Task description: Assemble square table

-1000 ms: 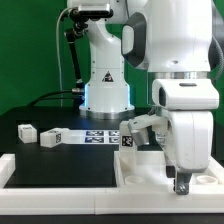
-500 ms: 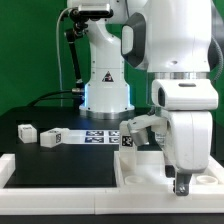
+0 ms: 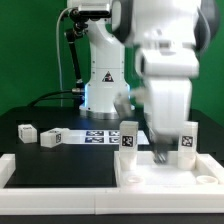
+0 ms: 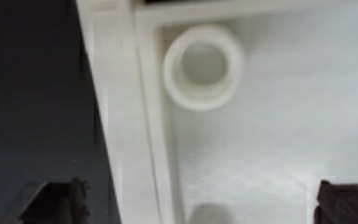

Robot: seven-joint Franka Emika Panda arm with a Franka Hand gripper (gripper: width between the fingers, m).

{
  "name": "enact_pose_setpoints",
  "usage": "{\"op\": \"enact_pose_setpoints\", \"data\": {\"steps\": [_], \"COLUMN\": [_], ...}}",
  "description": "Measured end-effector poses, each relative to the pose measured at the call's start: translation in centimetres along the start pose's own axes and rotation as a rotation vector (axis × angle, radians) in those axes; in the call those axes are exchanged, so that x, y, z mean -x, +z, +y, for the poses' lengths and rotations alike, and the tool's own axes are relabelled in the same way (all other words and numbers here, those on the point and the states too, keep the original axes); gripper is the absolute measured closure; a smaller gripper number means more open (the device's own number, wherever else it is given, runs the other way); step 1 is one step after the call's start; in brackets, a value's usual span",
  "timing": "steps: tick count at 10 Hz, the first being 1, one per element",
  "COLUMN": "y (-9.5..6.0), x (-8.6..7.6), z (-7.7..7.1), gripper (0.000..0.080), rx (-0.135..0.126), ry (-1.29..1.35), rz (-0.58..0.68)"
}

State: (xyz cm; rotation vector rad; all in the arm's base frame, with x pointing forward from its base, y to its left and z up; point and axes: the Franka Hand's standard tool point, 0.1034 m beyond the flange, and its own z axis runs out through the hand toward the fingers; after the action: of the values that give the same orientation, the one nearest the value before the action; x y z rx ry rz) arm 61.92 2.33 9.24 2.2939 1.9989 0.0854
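Two legs (image 3: 26, 131) lie loose; claw (image 3: 166, 155) spread wide over tabletop (image 3: 140, 173).

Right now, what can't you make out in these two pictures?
- Exterior view: white robot arm blurred; its gripper indistinct.
- Exterior view: white plastic square tabletop cut off by that view's right edge, partly behind the arm.
- Exterior view: tags on small white block legs too small to read.
- Wrist view: round white socket ring blurred.
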Motion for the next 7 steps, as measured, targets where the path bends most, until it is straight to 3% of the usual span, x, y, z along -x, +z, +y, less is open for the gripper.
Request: {"op": "enact_pose_setpoints", "data": {"steps": [2,5,6,7], "y": [0.1,0.2,0.0,-0.8], "x": [-0.7,-0.7,-0.2,1.5], "z": [1.3,1.2,1.2,0.8], "gripper": [0.0151,0.0151,0.0151,0.0151], "rx": [0.011,0.008,0.008,0.005], "ry": [0.132,0.325,0.353,0.392], "rz": [0.006,0.008,0.007,0.005]}}
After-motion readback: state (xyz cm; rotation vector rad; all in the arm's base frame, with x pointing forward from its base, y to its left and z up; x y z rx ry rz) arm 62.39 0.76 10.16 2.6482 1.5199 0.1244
